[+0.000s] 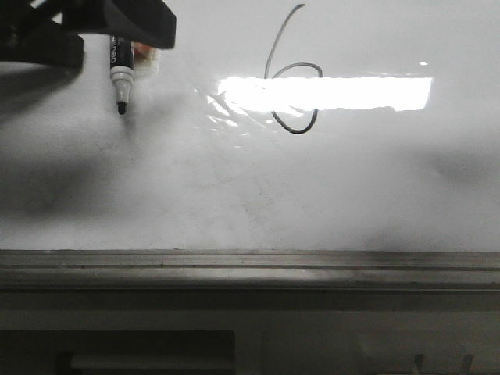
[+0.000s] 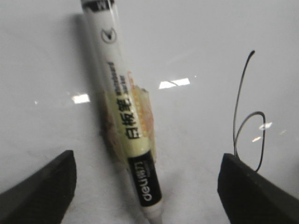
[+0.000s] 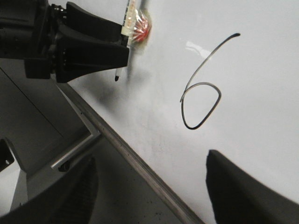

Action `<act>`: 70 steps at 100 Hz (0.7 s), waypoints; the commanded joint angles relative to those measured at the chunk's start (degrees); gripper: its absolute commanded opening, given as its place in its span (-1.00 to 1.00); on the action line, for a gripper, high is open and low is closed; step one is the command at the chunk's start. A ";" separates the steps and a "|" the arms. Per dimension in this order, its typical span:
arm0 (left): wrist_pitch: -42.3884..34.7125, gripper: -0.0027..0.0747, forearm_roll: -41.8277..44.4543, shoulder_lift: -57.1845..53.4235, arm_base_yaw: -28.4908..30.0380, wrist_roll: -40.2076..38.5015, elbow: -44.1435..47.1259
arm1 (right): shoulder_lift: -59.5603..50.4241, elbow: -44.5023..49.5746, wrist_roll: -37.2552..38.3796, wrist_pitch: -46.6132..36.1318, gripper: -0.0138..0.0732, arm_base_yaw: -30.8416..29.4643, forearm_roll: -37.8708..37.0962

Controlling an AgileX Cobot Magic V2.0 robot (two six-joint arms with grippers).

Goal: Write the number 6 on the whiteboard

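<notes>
The number 6 (image 1: 297,132) is a thin dark line on the whiteboard (image 1: 234,195), right of centre and high up. It also shows in the left wrist view (image 2: 237,107) and the right wrist view (image 3: 192,128). My left gripper (image 1: 125,31) is at the top left, well left of the 6. Its fingers (image 2: 42,186) stand wide apart and do not touch the marker (image 2: 126,116) between them. The marker seems fixed to the board with tape. Its black tip (image 1: 122,108) points down, close to the board. My right gripper (image 3: 149,186) is open and empty, below the 6.
A grey metal ledge (image 1: 250,262) runs along the board's lower edge and also shows in the right wrist view (image 3: 121,144). A bright light glare (image 1: 328,92) lies across the 6's loop. The left arm's dark body (image 3: 70,42) hangs over the board's left part.
</notes>
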 commanded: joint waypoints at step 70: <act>4.57 -0.98 1.91 -37.84 0.20 13.04 17.18 | -26.36 15.58 -3.77 -23.04 -0.78 -0.01 3.75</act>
